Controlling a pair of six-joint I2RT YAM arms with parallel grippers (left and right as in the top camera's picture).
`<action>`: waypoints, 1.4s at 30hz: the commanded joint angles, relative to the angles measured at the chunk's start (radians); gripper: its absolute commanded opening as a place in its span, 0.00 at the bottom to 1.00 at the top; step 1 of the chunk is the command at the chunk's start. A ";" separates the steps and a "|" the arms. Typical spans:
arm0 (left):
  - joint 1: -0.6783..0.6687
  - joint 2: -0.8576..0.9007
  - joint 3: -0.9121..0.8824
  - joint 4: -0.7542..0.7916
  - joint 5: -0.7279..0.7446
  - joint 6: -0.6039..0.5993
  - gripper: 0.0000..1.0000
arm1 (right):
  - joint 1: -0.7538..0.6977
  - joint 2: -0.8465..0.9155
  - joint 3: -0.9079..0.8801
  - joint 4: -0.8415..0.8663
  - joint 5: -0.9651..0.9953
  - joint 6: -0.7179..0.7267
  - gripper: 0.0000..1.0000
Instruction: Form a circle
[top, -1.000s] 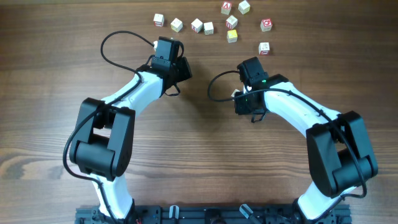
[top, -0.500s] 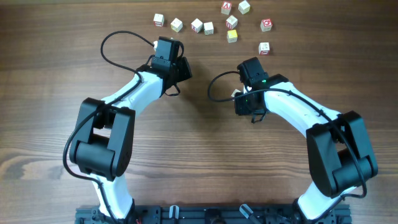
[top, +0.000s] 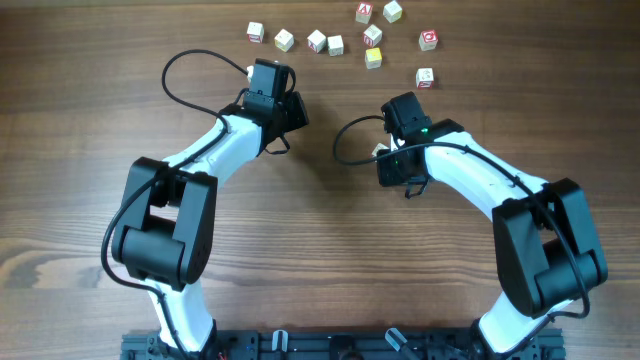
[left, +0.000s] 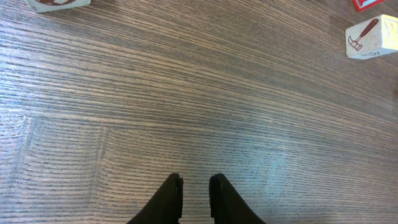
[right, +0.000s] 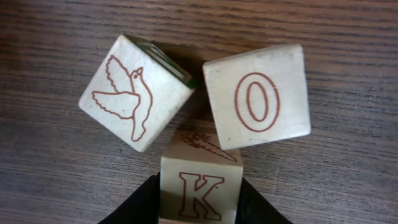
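- I count three touching in the circle (right: 199, 143): dove cube (right: 134, 102), O cube (right: 255, 99), K cube (right: 199, 186).
- Eleven loose cubes (top: 316, 40) lie beyond.
- Right gripper (right: 199, 202) flanks the K cube; I can't tell if it's clamped.
- Left gripper (left: 196, 190): fingers slightly apart, empty.

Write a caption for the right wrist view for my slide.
The right gripper flanks the K cube, clustered with the bird cube and the O cube.
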 joint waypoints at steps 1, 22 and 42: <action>0.003 0.010 0.001 -0.002 -0.010 -0.006 0.20 | 0.002 0.019 -0.005 0.001 -0.012 -0.031 0.34; 0.003 0.010 0.001 -0.001 -0.010 -0.006 0.20 | 0.002 0.018 0.000 -0.002 -0.013 -0.031 0.71; 0.051 0.009 0.001 -0.026 -0.069 -0.038 0.19 | 0.001 -0.026 0.169 -0.006 -0.060 -0.084 0.31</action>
